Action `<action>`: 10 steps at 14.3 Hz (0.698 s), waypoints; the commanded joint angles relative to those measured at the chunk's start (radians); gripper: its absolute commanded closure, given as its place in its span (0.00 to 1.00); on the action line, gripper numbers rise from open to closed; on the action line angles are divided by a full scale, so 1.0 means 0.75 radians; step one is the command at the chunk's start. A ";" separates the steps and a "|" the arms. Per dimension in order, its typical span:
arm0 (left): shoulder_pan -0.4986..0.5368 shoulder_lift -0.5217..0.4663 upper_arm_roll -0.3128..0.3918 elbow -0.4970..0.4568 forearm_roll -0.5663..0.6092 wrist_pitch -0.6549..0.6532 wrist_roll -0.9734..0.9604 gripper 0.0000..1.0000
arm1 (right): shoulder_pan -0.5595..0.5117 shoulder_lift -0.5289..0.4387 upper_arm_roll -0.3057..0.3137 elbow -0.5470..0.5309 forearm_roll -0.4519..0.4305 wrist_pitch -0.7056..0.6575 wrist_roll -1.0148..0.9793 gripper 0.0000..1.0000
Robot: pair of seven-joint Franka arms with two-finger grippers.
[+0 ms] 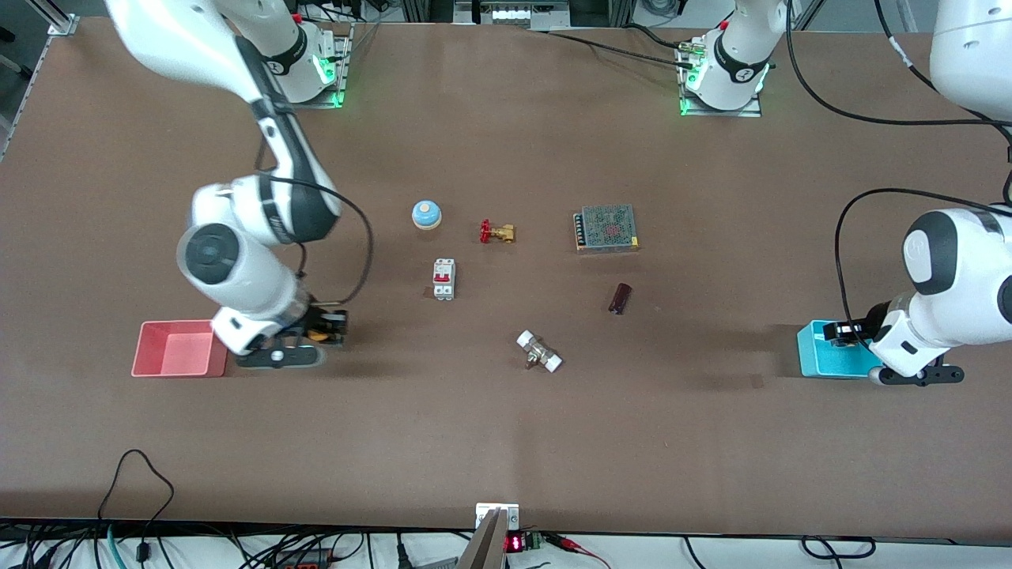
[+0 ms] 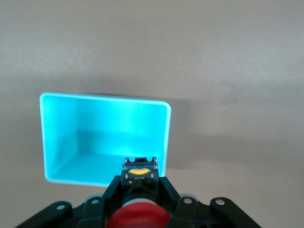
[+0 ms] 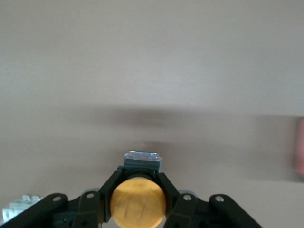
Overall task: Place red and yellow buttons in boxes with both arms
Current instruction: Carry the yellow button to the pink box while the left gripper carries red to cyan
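Left gripper (image 1: pixel 840 332) up in the air over the cyan blue box (image 1: pixel 826 357), at the left arm's end of the table. Fingers clamped on the red button (image 2: pixel 139 216); black body points toward the box interior, red cap toward the wrist. Box sits just under the fingertips in the left wrist view, open and upright.

Right gripper (image 1: pixel 328 328) over bare table just beside the pink-red box (image 1: pixel 179 348), toward the table's middle from it. Fingers closed around the orange-yellow button (image 3: pixel 137 200), cap facing the wrist camera. A pink edge of that box shows at the border of the right wrist view.

Mid-table, well apart from both grippers: pale blue bell (image 1: pixel 426 213), brass valve (image 1: pixel 497 231), white circuit breaker (image 1: pixel 443 279), power supply (image 1: pixel 606 227).
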 commanded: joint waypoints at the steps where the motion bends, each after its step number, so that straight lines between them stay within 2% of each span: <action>1: 0.034 0.075 -0.014 0.065 0.016 0.018 0.079 0.70 | -0.159 -0.102 0.027 -0.051 -0.008 -0.059 -0.232 0.79; 3: 0.052 0.124 -0.014 0.122 0.023 0.028 0.093 0.70 | -0.243 -0.124 0.035 -0.063 -0.010 -0.065 -0.320 0.79; 6: 0.081 0.157 -0.016 0.120 0.012 0.028 0.118 0.70 | -0.380 -0.133 0.035 -0.102 -0.012 -0.061 -0.434 0.79; 10: 0.079 0.196 -0.016 0.112 0.010 0.084 0.118 0.70 | -0.501 -0.075 0.037 -0.106 -0.014 -0.006 -0.517 0.78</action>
